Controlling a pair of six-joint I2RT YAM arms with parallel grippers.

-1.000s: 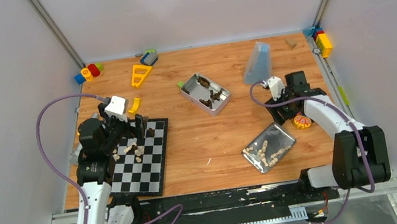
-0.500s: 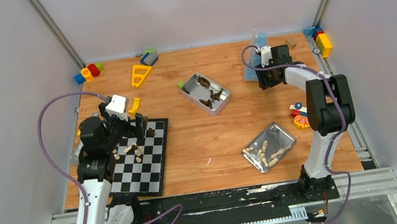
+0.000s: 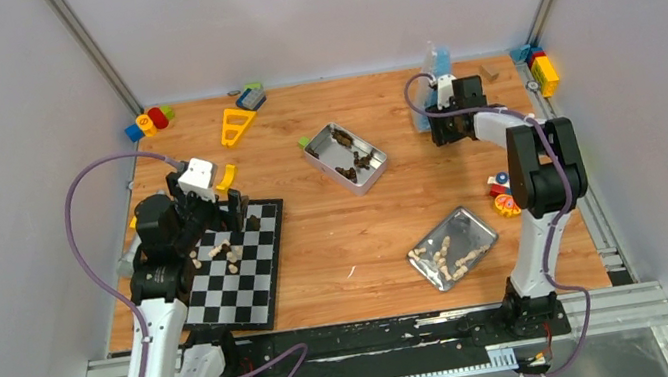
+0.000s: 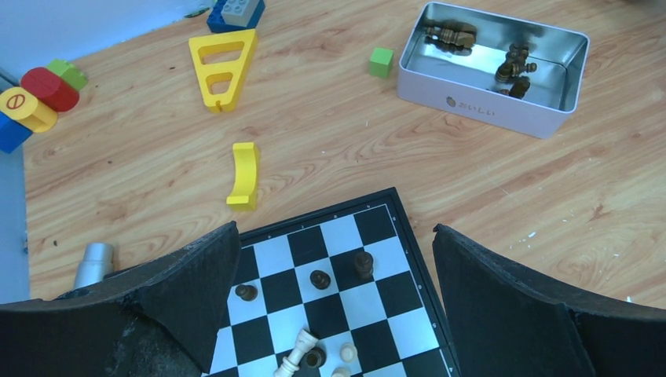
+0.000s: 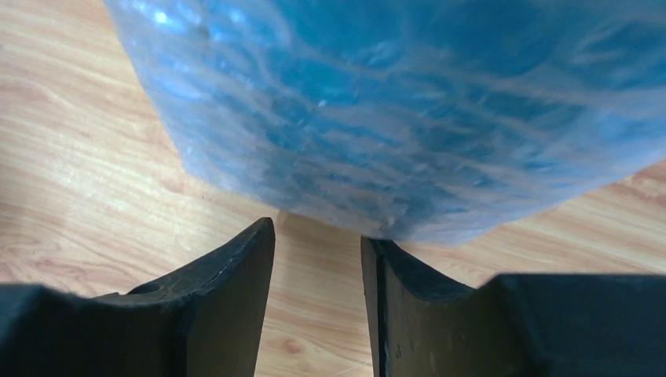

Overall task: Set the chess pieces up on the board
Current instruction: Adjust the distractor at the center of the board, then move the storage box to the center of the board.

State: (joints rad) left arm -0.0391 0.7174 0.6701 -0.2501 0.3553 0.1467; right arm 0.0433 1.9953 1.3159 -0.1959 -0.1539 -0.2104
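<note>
While the left gripper [image 4: 334, 236] hangs spread wide over the board [image 4: 369, 226], where chess pieces [image 4: 320, 279] stand and lie scattered, it should centre on one before closing; right gripper [image 5: 318, 236] slightly parted, empty

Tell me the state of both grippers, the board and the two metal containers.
left gripper: open, above the board's far edge.
right gripper: slightly open, holding nothing, at the blue bag.
board: flat, only partly set.
cream piece: lying tipped on the board.
tin: lidless, holding dark pieces.
tray: holding cream pieces.
</note>
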